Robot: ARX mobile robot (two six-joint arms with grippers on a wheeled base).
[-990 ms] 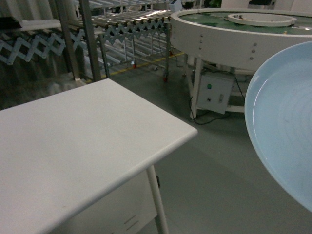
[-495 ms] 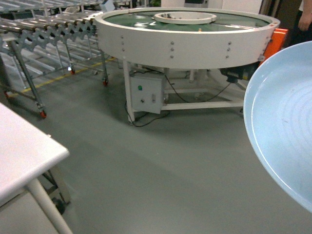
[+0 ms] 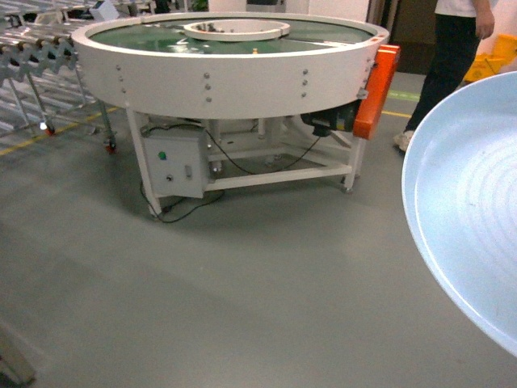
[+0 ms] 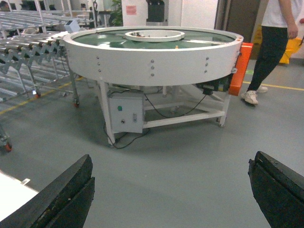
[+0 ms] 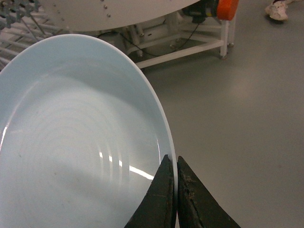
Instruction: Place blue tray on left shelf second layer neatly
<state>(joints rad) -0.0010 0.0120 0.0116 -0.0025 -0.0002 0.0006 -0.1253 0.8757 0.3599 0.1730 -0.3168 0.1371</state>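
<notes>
R gripper [image 5: 176, 190] is pinched tight on the rim of the blue tray [image 5: 71, 142], fingers meeting at the edge w/ the rim squeezed between them. Tray is up in the air, carried at the right of the head view, tilted so its ringed inside faces the cam. L gripper [image 4: 171, 190] hangs w/ its fingers spread wide apart, holding nothing, only grey floor [image 4: 180, 156] between them.

Beyond that: a big round white turntable [image 3: 234, 56] w/ a green top, control box [image 3: 172, 164] under it, orange guard [image 3: 376, 77] at its side, and a person [image 3: 452, 56] walking behind. A roller conveyor [image 3: 32, 56] sits at far left. Only a corner of the white table is in view, at the bottom left of the L wrist cam.

Judgement: this is the carry/drive phase, placing not yet started. A one-point rim grip means the tray can swing or slip, so drive smoothly, keep the wrist steady, avoid fast turns. Give the turntable and the person wide room. Level the tray before sliding it onto the 2nd layer.
</notes>
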